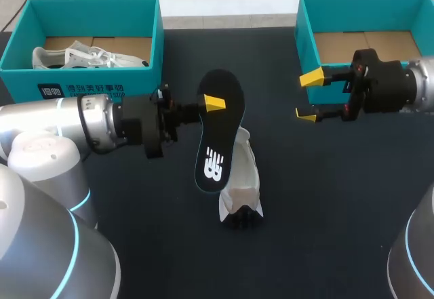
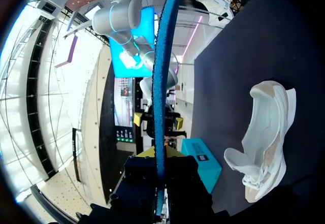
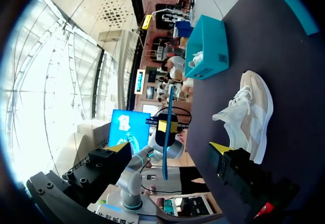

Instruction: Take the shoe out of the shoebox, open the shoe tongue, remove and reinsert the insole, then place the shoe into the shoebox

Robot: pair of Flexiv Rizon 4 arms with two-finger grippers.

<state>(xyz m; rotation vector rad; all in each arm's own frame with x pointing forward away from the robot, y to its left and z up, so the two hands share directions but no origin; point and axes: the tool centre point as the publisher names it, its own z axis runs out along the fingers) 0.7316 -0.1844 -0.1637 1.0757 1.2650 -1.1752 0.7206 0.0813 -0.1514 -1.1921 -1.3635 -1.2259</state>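
From above, the black insole [image 1: 218, 133] covers much of the shoe [image 1: 245, 177], so only the shoe's right flank and its near end show. The left pincer [image 1: 211, 104] shows one yellow tip on the insole there, and its other finger is hidden behind the insole. The left wrist view settles it: the left pincer [image 2: 161, 154] is clamped on the insole [image 2: 162, 71], which is seen edge-on above the shoe [image 2: 264, 132]. The shoe lies on the dark surface [image 1: 325, 211].

Well to the shoe's right, the right pincer [image 1: 309, 96] hangs with its fingers apart and nothing between them. Its wrist view shows the same gap [image 3: 169, 148], with the shoe [image 3: 249, 117] ahead of it.

There are two shoeboxes, both teal. The left shoebox [image 1: 88, 85] stands beyond the shoe's left and holds a second shoe [image 1: 88, 58], half hidden by its wall. The right shoebox [image 1: 305, 41] stands beyond the shoe's right and is partly covered by the right arm. In all: two shoes, one insole, two pincers
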